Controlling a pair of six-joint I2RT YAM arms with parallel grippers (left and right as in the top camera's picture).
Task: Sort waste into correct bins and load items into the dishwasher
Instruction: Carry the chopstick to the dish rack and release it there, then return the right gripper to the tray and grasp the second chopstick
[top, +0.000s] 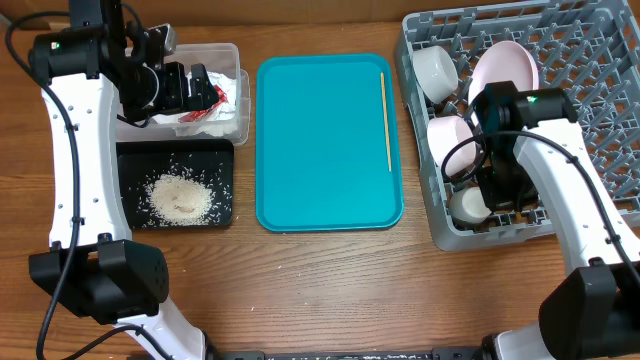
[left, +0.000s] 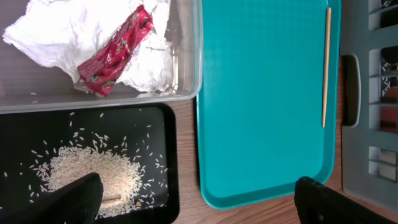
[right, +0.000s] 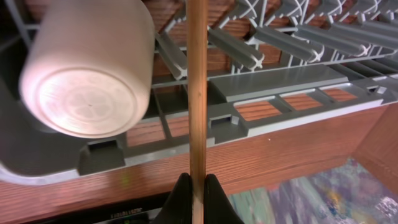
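My left gripper (top: 188, 88) hangs open and empty above the clear tub (top: 232, 52); its jaws (left: 199, 208) frame the view below. In the tub (left: 194, 62) lie the crumpled white napkin (left: 56, 34) and the red foil wrapper (left: 115, 53). The black tray (top: 128, 160) holds rice (left: 87, 174). One chopstick (top: 386, 120) lies on the teal tray (top: 320, 140). My right gripper (right: 198, 193) is shut on the other chopstick (right: 198, 93) at the rack's (top: 580, 90) front left corner, next to the cup (right: 87, 68). The plate (top: 508, 62) and two bowls (top: 435, 70) (top: 450, 138) stand in the rack.
The teal tray (left: 267, 93) sits between the bins and the rack. The cup (top: 468, 205) stands upside down in the rack's near corner. Wooden tabletop (top: 330, 290) shows in front of everything.
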